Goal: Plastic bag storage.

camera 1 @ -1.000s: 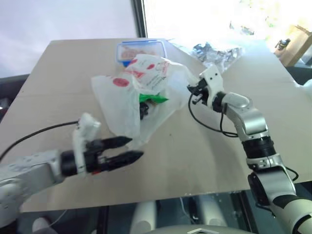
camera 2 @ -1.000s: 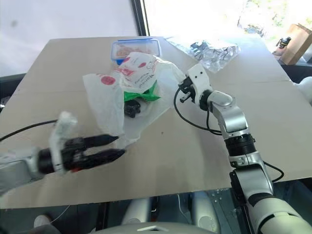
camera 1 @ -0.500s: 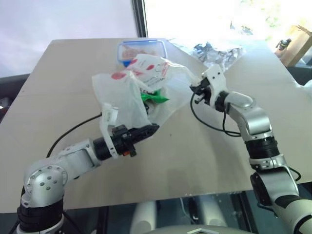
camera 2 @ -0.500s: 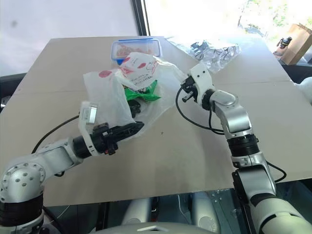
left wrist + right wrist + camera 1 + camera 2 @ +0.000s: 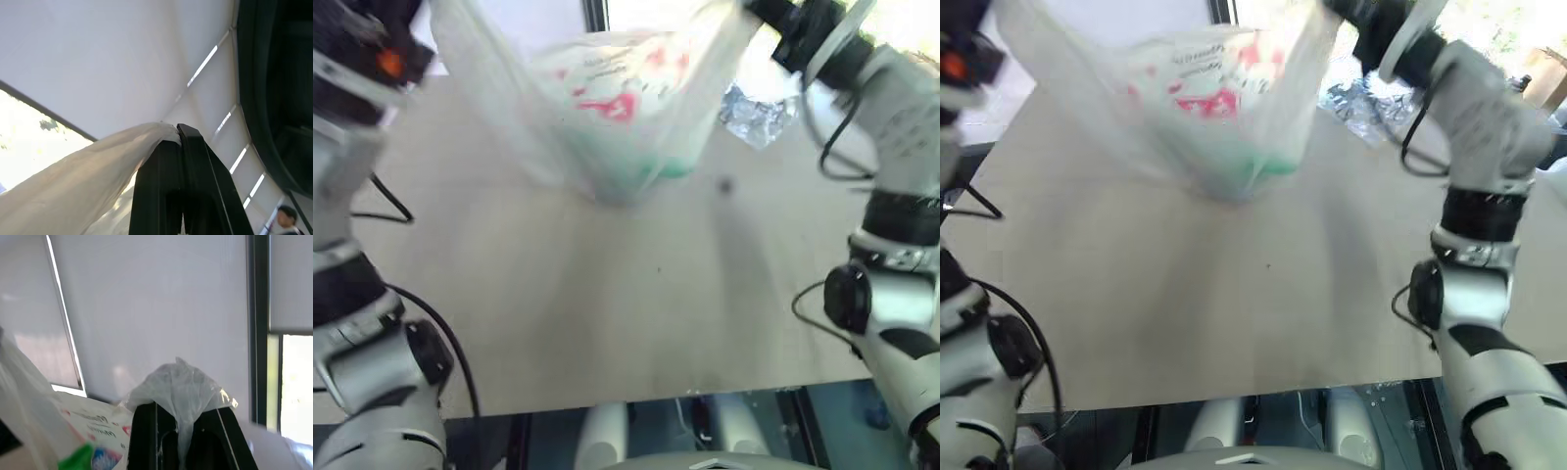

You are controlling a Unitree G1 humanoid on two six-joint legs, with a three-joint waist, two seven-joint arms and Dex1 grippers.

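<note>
- While the left fingers point(image 5: 168, 161) are pressed together, they pinch one top edge of the bag point(image 5: 617, 108), the film bunched at their tips in the left wrist view.
- Right fingers point(image 5: 146, 431) are likewise pressed together on the bag's other top edge, a crumpled tuft of film standing out between them in the right wrist view.
- From the head views, the left gripper point(image 5: 406, 44) sits at about 10 o'clock and the right gripper point(image 5: 754, 10) at about 1 o'clock, well apart, with the bag stretched between them.
- Hanging from both grips, the bag sags to a rounded bottom near 12 o'clock, above the surface point(image 5: 607, 313); whether its lowest part touches the surface I cannot tell.
- Red print shows on the bag's far face, and something green point(image 5: 671, 168) shows through the film at its bottom.
- A shiny wrapper point(image 5: 759, 110) lies on the surface at about 2 o'clock, just beside the bag's right side and below the right gripper.
- A black cable point(image 5: 386, 201) loops beside the left arm at about 9 o'clock.
</note>
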